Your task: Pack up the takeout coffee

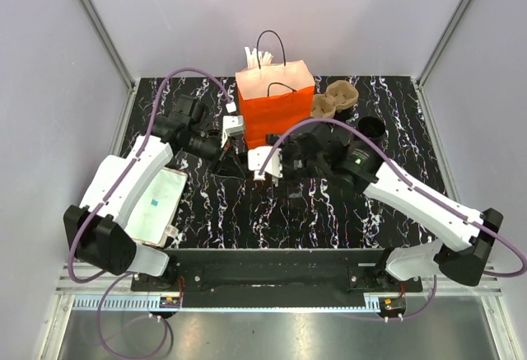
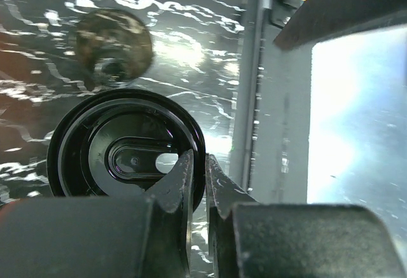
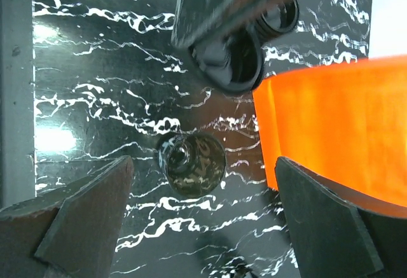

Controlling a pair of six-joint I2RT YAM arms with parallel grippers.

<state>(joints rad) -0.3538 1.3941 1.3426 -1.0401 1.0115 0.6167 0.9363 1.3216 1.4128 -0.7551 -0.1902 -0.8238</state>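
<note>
Two hands by the bag, a black lid in the left

Your left hand point(image 2: 198, 161) is nearly closed, its fingers pinching the rim of a loose black cup lid with a sip slot. In the right wrist view that hand is just beside the orange paper bag point(image 3: 331, 125). The lid is held clear of the table point(image 3: 95, 100). Your right hand point(image 3: 203, 163) is spread wide and holds nothing, with a round shiny piece point(image 3: 191, 170) on the table showing between its fingers.
</note>
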